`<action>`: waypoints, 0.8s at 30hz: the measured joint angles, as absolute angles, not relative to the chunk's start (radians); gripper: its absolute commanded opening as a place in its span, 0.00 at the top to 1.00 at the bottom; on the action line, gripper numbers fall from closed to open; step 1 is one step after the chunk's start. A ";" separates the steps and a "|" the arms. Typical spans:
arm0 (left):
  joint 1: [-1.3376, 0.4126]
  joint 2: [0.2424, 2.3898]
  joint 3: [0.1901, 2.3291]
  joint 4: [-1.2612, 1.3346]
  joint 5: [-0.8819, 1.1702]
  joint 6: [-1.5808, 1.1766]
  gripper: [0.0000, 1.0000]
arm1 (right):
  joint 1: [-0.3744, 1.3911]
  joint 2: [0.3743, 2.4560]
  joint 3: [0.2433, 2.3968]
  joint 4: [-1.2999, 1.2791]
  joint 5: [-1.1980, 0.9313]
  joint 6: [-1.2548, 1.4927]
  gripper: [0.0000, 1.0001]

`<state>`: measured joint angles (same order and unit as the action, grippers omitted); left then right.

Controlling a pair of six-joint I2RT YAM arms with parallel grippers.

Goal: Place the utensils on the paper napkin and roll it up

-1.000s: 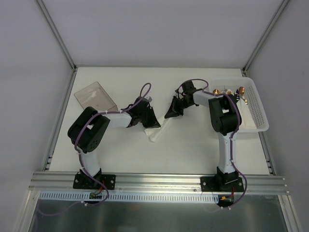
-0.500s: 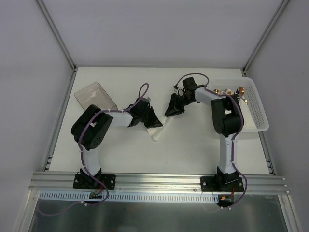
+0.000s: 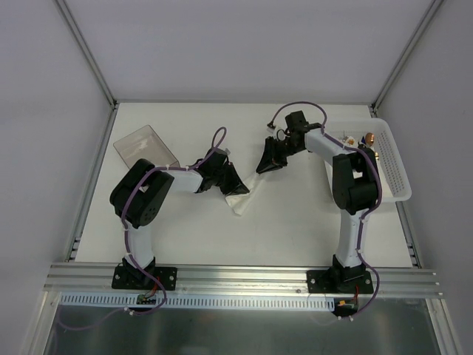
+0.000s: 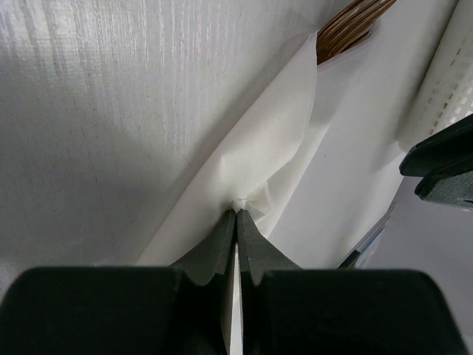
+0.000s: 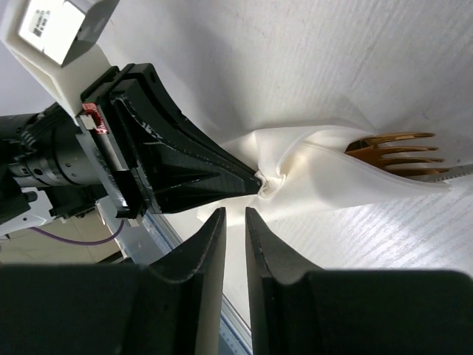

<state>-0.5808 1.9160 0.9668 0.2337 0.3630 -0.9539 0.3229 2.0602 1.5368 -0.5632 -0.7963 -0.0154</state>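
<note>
Pinching the bunched fold of the paper napkin (image 4: 259, 155) mid-table, the left gripper (image 4: 236, 213) is clamped tight while the right gripper (image 5: 235, 214) hangs just beside it, narrowly parted and empty; any tug may tear the sheet or spill the fork (image 5: 395, 151)

Utensils (image 5: 395, 151) inside napkin (image 5: 310, 174), basket (image 3: 397, 168) far right.
</note>
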 measured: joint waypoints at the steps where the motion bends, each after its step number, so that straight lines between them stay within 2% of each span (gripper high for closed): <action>1: -0.581 1.916 0.967 0.233 0.363 -0.954 1.00 | 0.322 2.061 1.537 -0.567 -0.791 -0.023 0.81; 17: -0.581 1.914 0.972 0.224 0.362 -0.946 1.00 | 0.322 2.165 1.519 -0.550 -0.752 -0.022 0.83; 24: -0.583 1.869 0.965 0.185 0.302 -0.898 1.00 | 0.322 2.169 1.491 -0.529 -0.740 -0.011 0.88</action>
